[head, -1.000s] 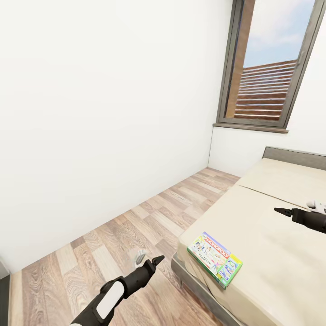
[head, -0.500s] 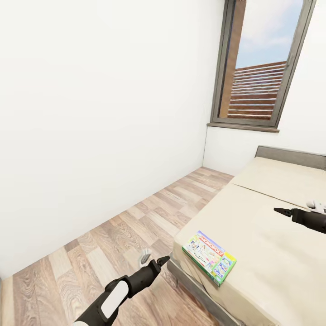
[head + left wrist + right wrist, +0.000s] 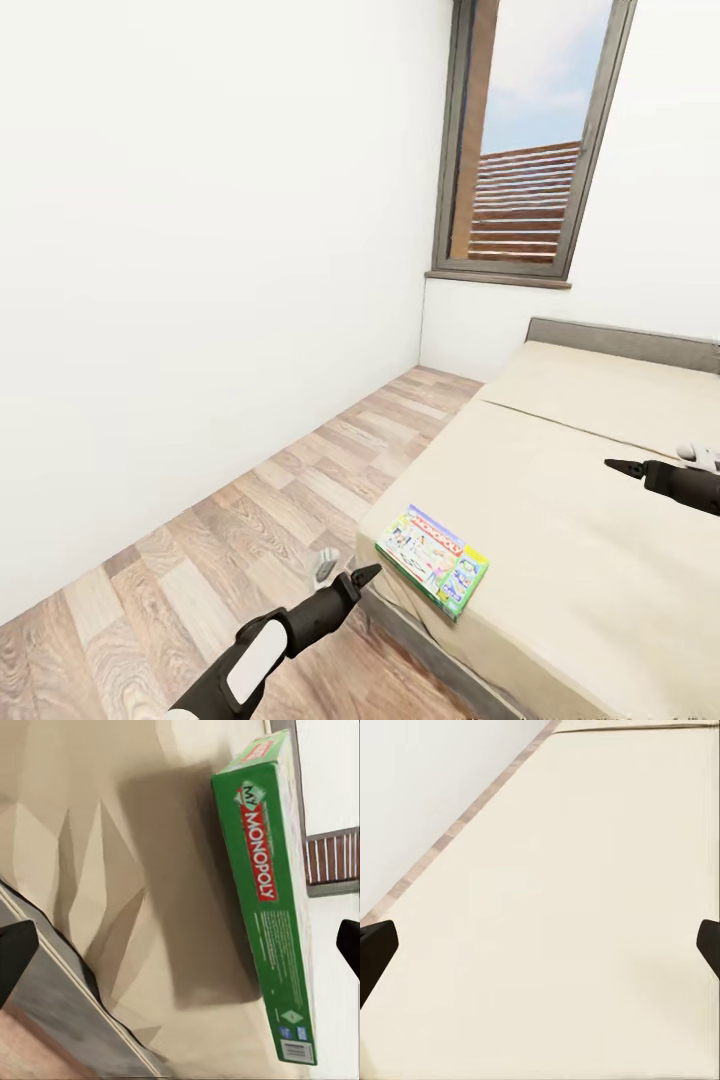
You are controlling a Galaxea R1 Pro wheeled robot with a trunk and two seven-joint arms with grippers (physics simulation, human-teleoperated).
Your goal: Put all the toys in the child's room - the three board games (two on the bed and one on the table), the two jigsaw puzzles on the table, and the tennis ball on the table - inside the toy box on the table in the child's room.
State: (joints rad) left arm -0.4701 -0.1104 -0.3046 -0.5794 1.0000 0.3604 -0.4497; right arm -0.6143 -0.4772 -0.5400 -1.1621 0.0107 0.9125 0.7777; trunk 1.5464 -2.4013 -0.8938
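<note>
White-walled room, plank floor (image 3: 250, 520), window (image 3: 525, 150). Board game (image 3: 432, 560) is laid flat near bed (image 3: 570, 500) corner. Left gripper (image 3: 345, 580) is held just beside it, jaws released. Right gripper (image 3: 625, 466) is held over bed, jaws released.

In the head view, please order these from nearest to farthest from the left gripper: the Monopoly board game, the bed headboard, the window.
1. Monopoly board game: on the bed's near corner, just right of the left gripper.
2. Bed headboard: at the bed's far end, against the far wall.
3. Window: in the far wall, above and left of the headboard.
</note>
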